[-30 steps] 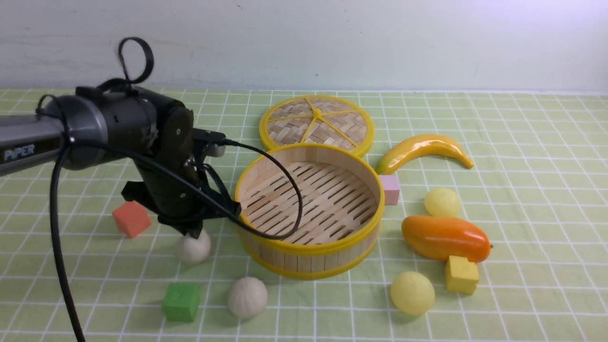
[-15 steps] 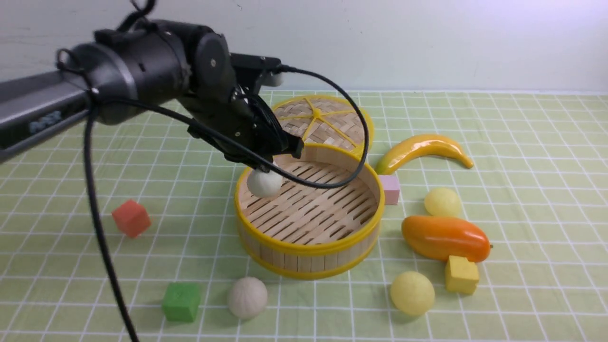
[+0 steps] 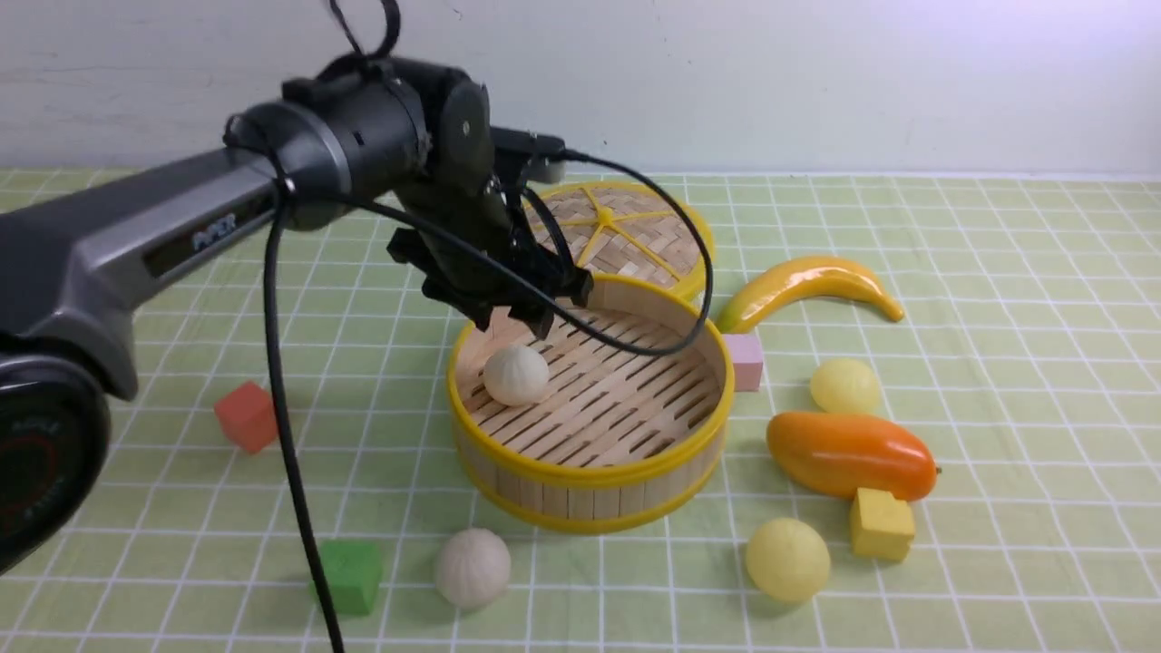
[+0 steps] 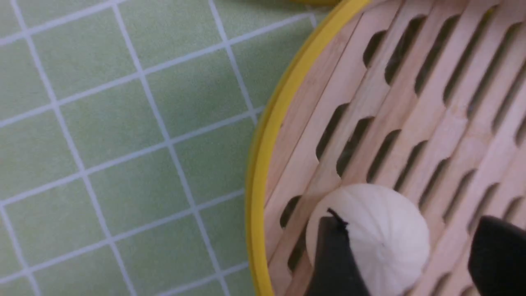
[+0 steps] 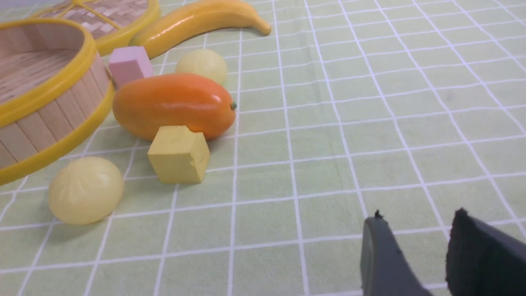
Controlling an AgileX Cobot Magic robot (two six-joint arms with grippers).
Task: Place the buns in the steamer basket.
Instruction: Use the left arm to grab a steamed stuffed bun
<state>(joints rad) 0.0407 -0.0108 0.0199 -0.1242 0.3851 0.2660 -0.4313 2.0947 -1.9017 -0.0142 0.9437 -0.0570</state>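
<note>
My left end effector (image 3: pixel 512 317) hangs spread apart, empty, directly above one white bun (image 3: pixel 515 374) lying in the basket (image 3: pixel 590 472). The remaining buns (image 3: pixel 472 567) look light, smooth, roll-prone; I'd pinch them across the middle.

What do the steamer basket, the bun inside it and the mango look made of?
Steamer basket: pale bamboo or wood slats, matte, grain visible; yellow rims look like smooth plastic. Bun inside it: off-white, matte, faint pleat lines; maybe foam or soft rubber, unclear. Mango: glossy orange with sharp highlights, probably hard plastic.
</note>
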